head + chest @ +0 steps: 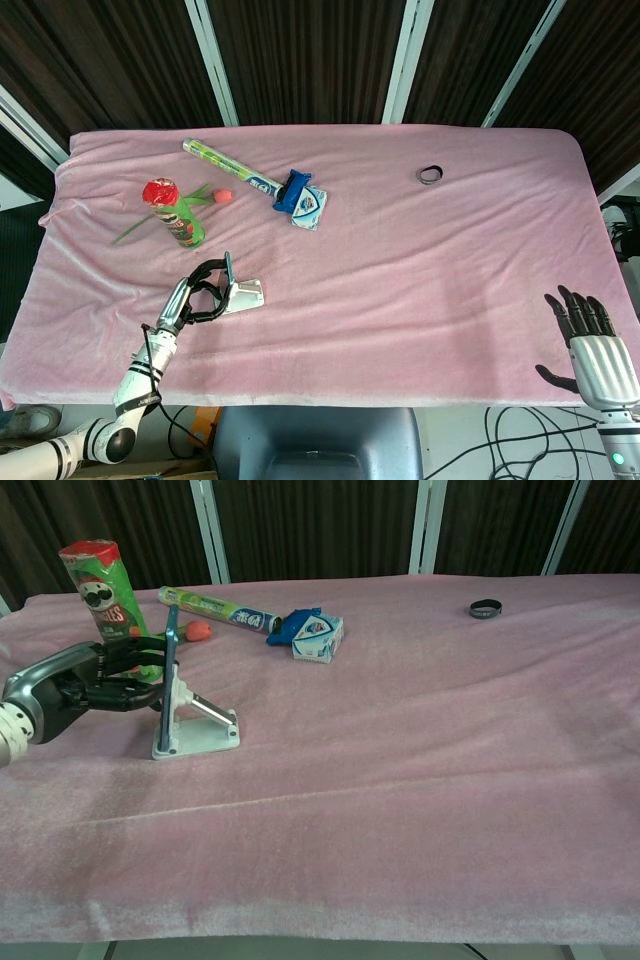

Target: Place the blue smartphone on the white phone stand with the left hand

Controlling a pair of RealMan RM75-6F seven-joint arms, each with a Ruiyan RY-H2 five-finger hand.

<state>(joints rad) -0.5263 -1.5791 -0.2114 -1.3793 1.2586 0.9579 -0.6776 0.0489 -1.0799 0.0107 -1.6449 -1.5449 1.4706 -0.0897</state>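
Note:
The blue smartphone (169, 670) stands on edge, almost upright, leaning on the white phone stand (196, 731) at the left of the pink table. My left hand (84, 683) reaches in from the left with its fingers (135, 658) curled round the phone's upper half, still holding it. In the head view the smartphone (228, 270) shows as a thin dark strip at the phone stand (244, 295), with the left hand (196, 293) just to its left. My right hand (589, 334) hangs off the front right corner, fingers spread, holding nothing.
Behind the stand are a green chip can (101, 587) with a red lid, a small red flower (198, 631), a long green box (218, 609) and a blue and white packet (314, 632). A black ring (485, 608) lies at the far right.

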